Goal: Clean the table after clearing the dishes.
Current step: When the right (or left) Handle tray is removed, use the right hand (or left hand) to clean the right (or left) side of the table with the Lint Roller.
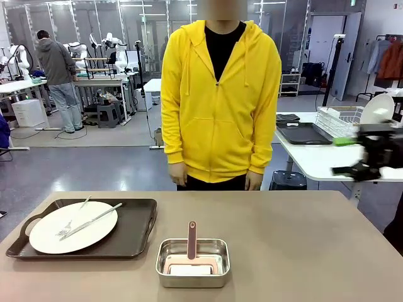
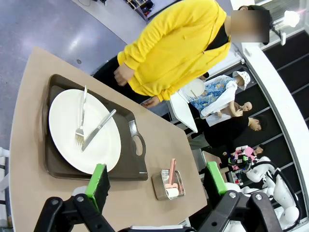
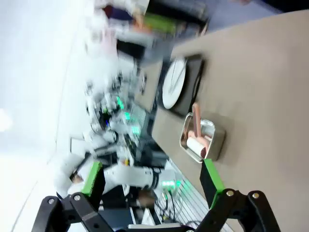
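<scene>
Table (image 1: 283, 239) w/ tray (image 1: 135, 234); L hand (image 2: 157, 176) & R hand (image 3: 152, 176) both open, aloft.

Plate (image 1: 50, 238) on tray (image 1: 137, 231), pan (image 1: 192, 280) right of tray

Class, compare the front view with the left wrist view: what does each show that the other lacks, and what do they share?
Front view adds: the right gripper, blurred, at the picture's right edge before a white side table bearing a wire rack. Left wrist view adds: the left gripper, jaws wide open, nothing between its green pads. Shared: the person in a yellow hoodie at the brown table's far side, the dark tray with a white plate bearing a fork and knife, and the steel pan holding a pink-handled tool.
</scene>
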Available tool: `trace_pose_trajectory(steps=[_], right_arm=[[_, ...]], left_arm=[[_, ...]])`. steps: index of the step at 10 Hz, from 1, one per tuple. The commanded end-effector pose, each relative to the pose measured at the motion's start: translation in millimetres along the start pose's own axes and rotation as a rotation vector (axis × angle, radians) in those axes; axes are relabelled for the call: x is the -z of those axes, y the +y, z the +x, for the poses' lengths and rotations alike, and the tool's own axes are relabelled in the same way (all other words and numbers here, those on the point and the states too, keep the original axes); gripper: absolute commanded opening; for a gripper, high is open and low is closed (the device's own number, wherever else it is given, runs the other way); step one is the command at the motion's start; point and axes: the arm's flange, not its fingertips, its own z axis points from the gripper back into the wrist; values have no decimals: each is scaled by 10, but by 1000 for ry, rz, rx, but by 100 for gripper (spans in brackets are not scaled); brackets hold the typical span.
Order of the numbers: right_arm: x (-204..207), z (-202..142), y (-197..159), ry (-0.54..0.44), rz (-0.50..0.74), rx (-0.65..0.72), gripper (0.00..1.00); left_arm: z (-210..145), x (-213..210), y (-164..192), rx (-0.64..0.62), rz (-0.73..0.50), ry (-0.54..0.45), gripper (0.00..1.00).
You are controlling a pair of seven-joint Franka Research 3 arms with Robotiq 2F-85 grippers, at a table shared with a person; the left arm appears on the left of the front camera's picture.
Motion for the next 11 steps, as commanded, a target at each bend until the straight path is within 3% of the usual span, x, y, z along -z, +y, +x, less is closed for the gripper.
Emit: trace_pose_trajectory(steps=[1, 2, 4, 6, 7, 11], right_arm=[[-715, -225, -109, -145, -27, 67, 100], [-1128, -419, -230, -192, -75, 114, 100], [-1500, -588, -284, -237, -96, 84, 100], [-1554, -554, -245, -210, -187, 93, 100], [-1641, -654, -347, -265, -109, 108, 100], [-1641, -654, -347, -265, -109, 108, 100]], left_arm=[[-2, -22, -4, 8, -5, -6, 100], [-2, -22, -4, 8, -5, -6, 100], [-2, -22, -4, 8, -5, -6, 100], [-2, -22, -4, 8, -5, -6, 100], [-2, -22, -4, 8, -5, -6, 100], [-2, -22, -4, 8, -5, -6, 100]])
